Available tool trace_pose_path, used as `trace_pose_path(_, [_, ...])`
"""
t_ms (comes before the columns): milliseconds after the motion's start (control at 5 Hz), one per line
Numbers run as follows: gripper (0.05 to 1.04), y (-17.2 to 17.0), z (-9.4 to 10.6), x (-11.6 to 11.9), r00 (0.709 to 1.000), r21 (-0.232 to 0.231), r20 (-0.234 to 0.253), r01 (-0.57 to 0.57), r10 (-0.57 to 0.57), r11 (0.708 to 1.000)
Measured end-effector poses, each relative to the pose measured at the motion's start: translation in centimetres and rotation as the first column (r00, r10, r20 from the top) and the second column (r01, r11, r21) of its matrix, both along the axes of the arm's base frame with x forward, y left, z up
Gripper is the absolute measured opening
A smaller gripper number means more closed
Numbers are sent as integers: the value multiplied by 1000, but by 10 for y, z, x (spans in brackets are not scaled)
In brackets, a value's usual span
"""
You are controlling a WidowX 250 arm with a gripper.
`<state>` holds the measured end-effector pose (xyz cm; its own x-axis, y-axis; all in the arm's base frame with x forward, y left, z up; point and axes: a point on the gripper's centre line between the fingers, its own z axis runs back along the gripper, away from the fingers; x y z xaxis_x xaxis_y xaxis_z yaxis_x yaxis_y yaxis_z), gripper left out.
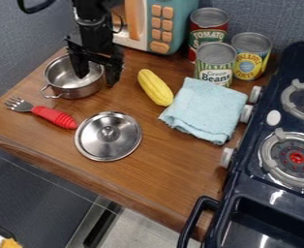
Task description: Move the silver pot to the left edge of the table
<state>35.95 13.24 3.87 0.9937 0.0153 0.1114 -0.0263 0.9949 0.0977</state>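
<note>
Lining up the grab, I'd guess: gripper [96,79] spread wide astride the silver pot [81,92]'s right side, so pinch next.

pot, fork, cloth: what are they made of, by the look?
Pot: shiny metal, likely stainless; bright highlights. Fork: tines look like metal, dull silver; handle glossy red, ridged, probably plastic. Cloth: matte light-blue fabric with soft folds, maybe terry.
</note>
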Motion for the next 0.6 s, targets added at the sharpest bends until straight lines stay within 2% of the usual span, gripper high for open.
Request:
trace_pose_path(200, [1000,3,-18,-2,999,12,-36,9,-9,1000])
trace_pose_path(600, [1001,5,-21,0,999,-2,-40,0,0,1000])
